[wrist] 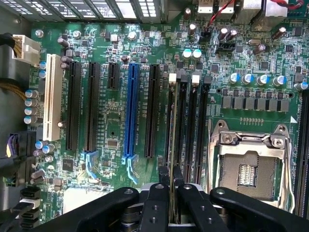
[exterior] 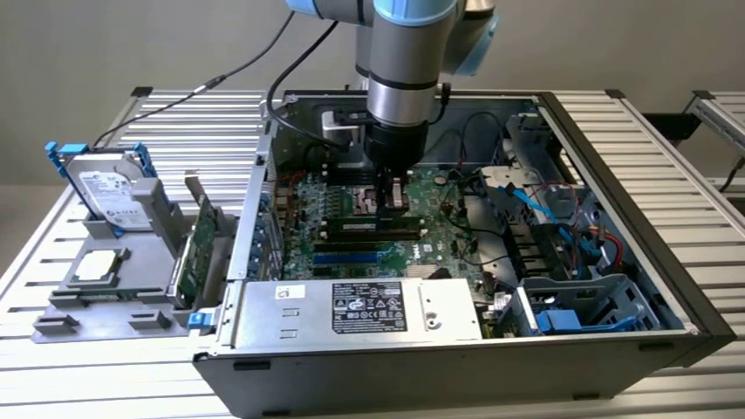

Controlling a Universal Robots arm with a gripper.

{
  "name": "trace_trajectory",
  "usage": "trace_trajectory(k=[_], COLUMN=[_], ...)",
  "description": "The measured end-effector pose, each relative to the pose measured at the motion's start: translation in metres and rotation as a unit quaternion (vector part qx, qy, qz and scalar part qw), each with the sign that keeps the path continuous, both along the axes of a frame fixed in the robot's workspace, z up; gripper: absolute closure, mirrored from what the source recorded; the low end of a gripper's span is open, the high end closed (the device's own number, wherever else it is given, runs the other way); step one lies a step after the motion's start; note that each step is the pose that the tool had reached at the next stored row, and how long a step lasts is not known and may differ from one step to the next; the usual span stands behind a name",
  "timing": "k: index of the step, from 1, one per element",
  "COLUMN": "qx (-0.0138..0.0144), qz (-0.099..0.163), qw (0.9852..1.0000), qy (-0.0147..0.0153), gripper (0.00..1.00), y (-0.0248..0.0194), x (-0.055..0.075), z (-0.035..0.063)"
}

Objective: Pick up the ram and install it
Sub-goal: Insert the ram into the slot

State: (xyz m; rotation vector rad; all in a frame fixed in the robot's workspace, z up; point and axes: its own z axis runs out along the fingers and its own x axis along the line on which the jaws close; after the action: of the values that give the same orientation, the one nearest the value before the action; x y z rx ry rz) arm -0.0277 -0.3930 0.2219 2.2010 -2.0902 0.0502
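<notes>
My gripper (wrist: 172, 180) is clenched on the ram (wrist: 172, 135), edge-on, lined up along a mem slot on the mobo (wrist: 116, 145) inside the open PC case (exterior: 349, 384); can't tell if it's seated. Grey tray (exterior: 70, 323), exterior view's left, holds the hard drive (exterior: 111, 192) + expansion card (exterior: 204, 236).

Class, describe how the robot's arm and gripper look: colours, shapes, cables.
The arm is a silver-grey cylinder with light blue joint caps and a black band. A black cable loops beside it. The gripper is black, with two slim fingers on jointed links with round pivots.
</notes>
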Motion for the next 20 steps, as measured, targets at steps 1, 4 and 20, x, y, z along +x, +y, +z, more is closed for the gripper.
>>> trace_trajectory(k=[1, 4, 20], qx=[0.0001, -0.0003, -0.0001], qz=[0.0, 0.0, 0.0], qw=[1.0, 1.0, 1.0], qy=[0.0, 0.0001, 0.0001], gripper=[0.86, 0.86, 0.86], y=[0.0, -0.0001, 0.0], x=[0.0, -0.0001, -0.0008], z=[-0.0005, -0.0012, -0.0029])
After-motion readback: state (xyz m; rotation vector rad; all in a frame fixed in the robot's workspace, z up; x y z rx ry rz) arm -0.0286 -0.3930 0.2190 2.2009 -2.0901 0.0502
